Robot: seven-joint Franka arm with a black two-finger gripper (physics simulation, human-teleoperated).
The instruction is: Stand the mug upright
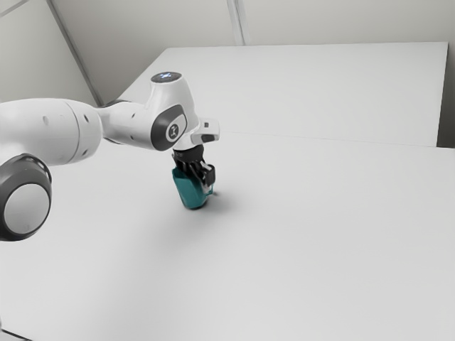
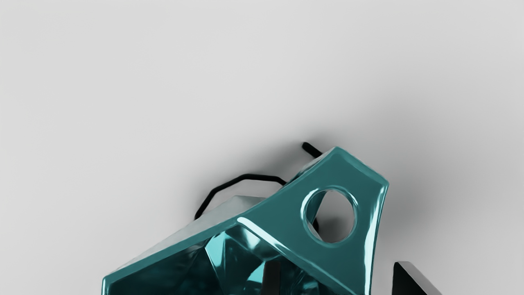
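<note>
Mug (image 1: 188, 188), teal and faceted, sat on the surface (image 1: 320, 256) just under the gripper (image 1: 202, 175), its opening turned up toward the hand and its dark base downward, though whether it stood quite level I could not tell. My fingers (image 2: 403, 282) were spread, one tip reaching over or into the opening, the other outside past the handle (image 2: 368, 192), with a gap between that tip and the handle. Farther off, the pale surface ran back toward a light wall (image 1: 341, 21).
</note>
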